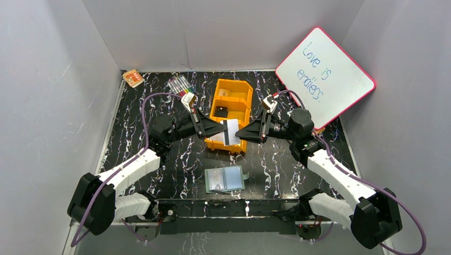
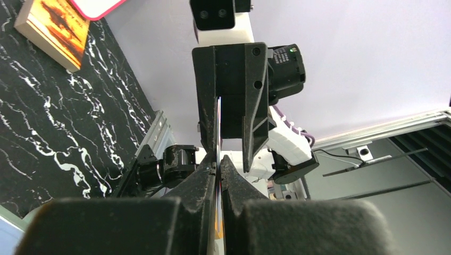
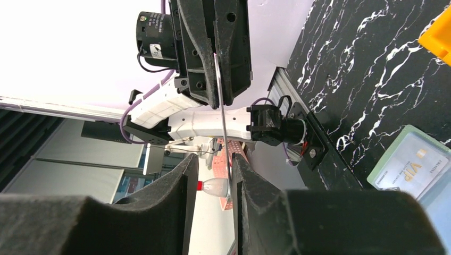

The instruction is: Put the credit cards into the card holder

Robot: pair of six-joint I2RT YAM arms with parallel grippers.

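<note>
One pale credit card (image 1: 231,132) hangs edge-up in the air in front of the orange tray (image 1: 240,90), between the two grippers. My left gripper (image 1: 225,129) is shut on its left end; the left wrist view shows the thin card edge (image 2: 218,122) pinched between the fingertips (image 2: 219,162). My right gripper (image 1: 239,133) is open around the other end: the card edge (image 3: 221,111) lies against one finger, with a gap to the other finger. The card holder (image 1: 225,179) lies open on the table near the front edge, with cards in its clear pockets (image 3: 412,169).
The orange tray holds a small black item (image 1: 222,112). A whiteboard (image 1: 325,74) leans at the back right. Markers (image 1: 181,85) and a small orange box (image 1: 133,78) lie at the back left. White walls enclose the black marbled table.
</note>
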